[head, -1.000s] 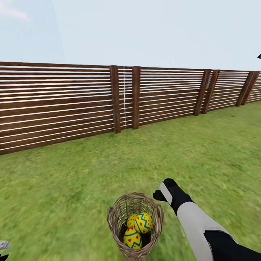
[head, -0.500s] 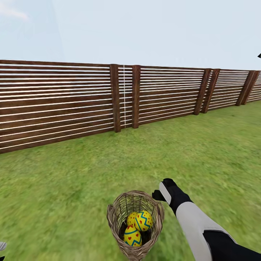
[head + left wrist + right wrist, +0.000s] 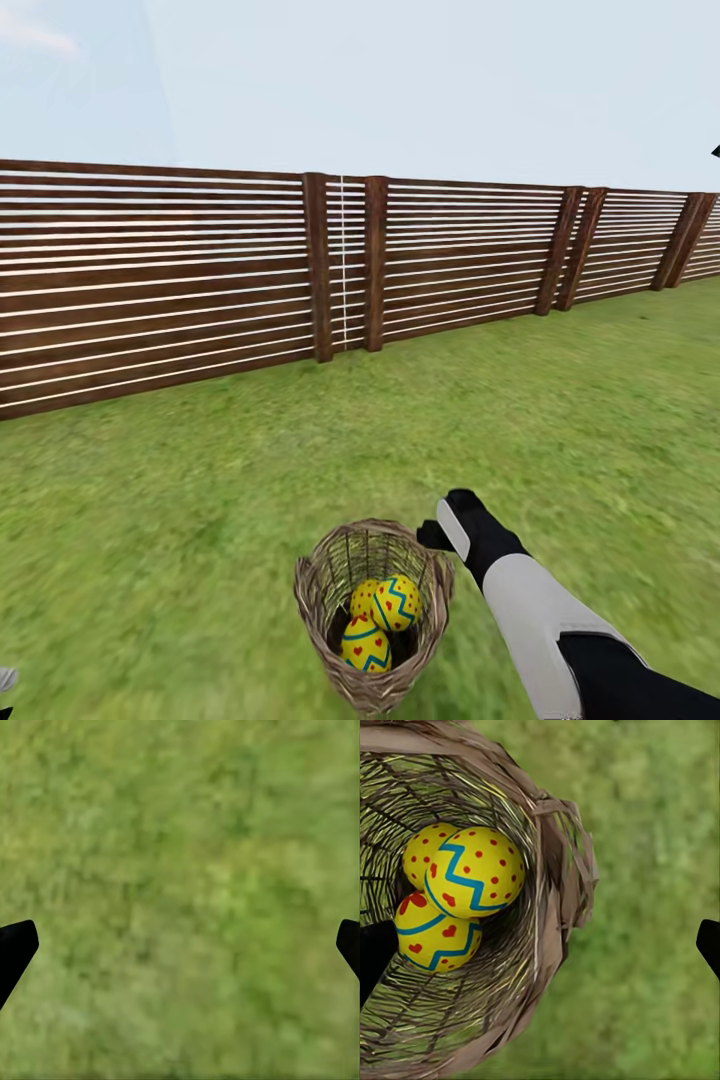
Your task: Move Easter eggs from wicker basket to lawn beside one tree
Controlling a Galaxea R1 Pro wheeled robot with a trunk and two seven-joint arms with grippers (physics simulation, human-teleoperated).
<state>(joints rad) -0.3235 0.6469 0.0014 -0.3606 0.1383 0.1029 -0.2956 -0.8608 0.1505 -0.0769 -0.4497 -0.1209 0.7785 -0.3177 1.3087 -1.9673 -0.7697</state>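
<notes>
Tan-brown wicker basket (image 3: 372, 620) is standing on the lawn (image 3: 200, 520), holding all three Easter eggs (image 3: 461, 892) piled together. The right gripper (image 3: 540, 945) is hanging over the basket's right rim with its jaws spread wide, one fingertip (image 3: 375, 956) over the weave beside the eggs, the other over grass. The left gripper (image 3: 180, 945) is hanging open above bare lawn. A slatted fence (image 3: 200, 270) is edging the grass.
</notes>
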